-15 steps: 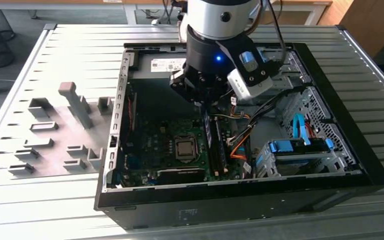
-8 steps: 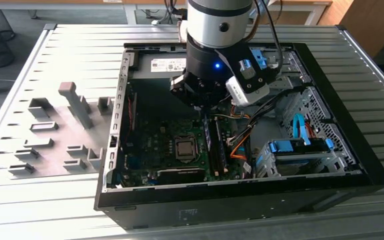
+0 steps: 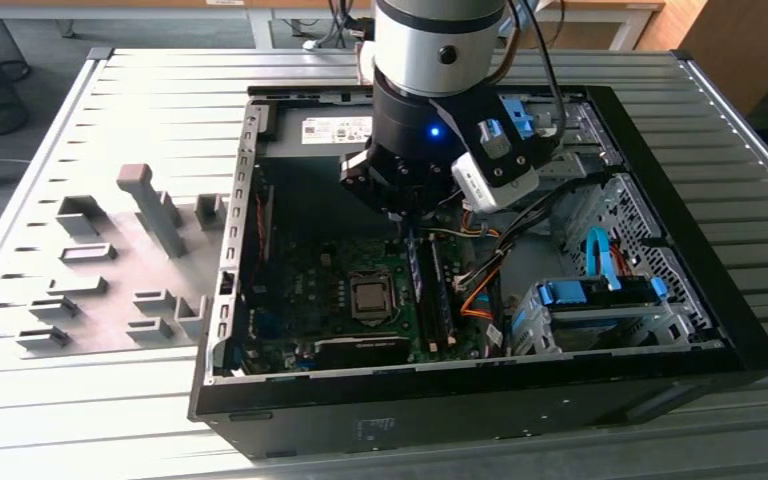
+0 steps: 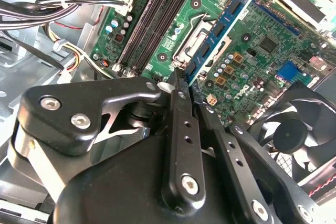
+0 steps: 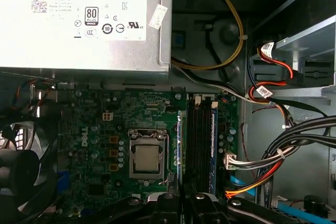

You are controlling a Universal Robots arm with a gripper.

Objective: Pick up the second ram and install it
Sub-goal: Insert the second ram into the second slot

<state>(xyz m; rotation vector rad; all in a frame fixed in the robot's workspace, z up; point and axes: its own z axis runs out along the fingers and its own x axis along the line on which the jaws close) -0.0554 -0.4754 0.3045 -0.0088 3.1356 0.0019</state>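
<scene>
My gripper (image 4: 186,85) is shut on the second ram (image 4: 220,30), a blue-green stick with black chips that reaches out from the fingertips over the motherboard (image 4: 262,61). In the first wrist view the second ram (image 5: 179,145) shows edge-on as a thin green line, held by the gripper (image 5: 181,195) between the CPU socket (image 5: 147,158) and the long black slots (image 5: 197,145). Whether it touches a slot I cannot tell. In the exterior view the gripper (image 3: 404,215) hangs inside the open computer case (image 3: 491,400), above the slots (image 3: 431,295).
Another blue stick (image 5: 213,150) stands in the slot farthest from the socket. Cable bundles (image 5: 273,156) and a drive cage (image 3: 598,300) crowd one side, a fan (image 5: 21,166) the other. The power supply (image 5: 79,19) lies beyond. Grey holder blocks (image 3: 104,270) stand on the table outside the case.
</scene>
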